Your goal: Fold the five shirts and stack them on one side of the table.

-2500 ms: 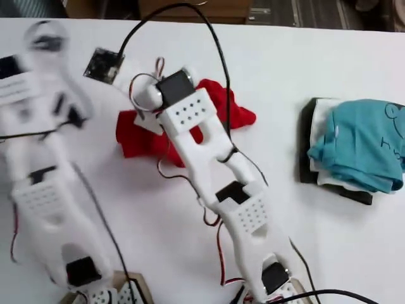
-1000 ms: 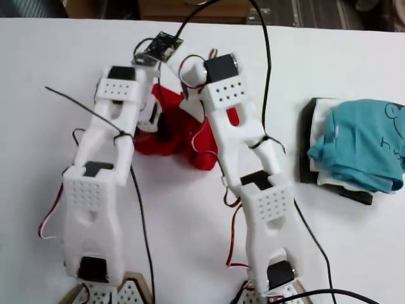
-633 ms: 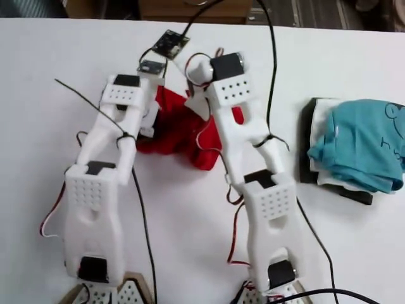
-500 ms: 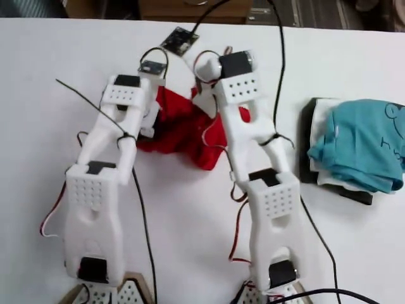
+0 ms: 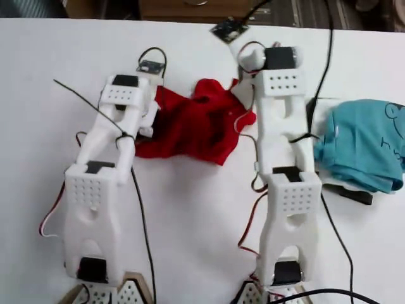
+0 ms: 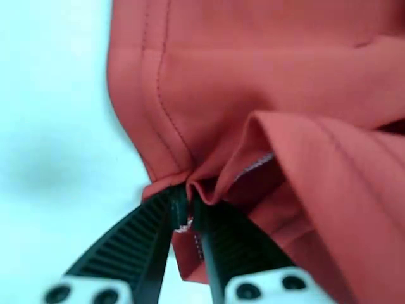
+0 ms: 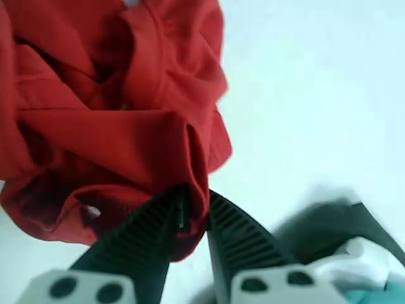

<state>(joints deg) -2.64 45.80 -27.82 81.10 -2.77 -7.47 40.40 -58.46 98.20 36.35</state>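
Observation:
A crumpled red shirt (image 5: 193,126) lies stretched between the two arms in the middle of the table. On its left side, my left gripper (image 6: 188,201) is shut on a pinched hem of the red shirt (image 6: 253,95). My right gripper (image 7: 190,212) is shut on a fold of the red shirt (image 7: 107,107) at its right side. In the high view the left arm (image 5: 104,171) stands at the left and the right arm (image 5: 285,164) at the right. A stack of folded shirts with a teal one (image 5: 364,142) on top sits at the table's right edge.
The stack rests on a dark shirt (image 5: 345,190) close beside the right arm. Black cables (image 5: 142,215) run across the white table (image 5: 50,57) along both arms. A small circuit board (image 5: 229,29) hangs near the far edge.
The right arm has swung to the right, pulling the red shirt's right side with it and spreading the cloth wider. The left arm has stayed holding the left side.

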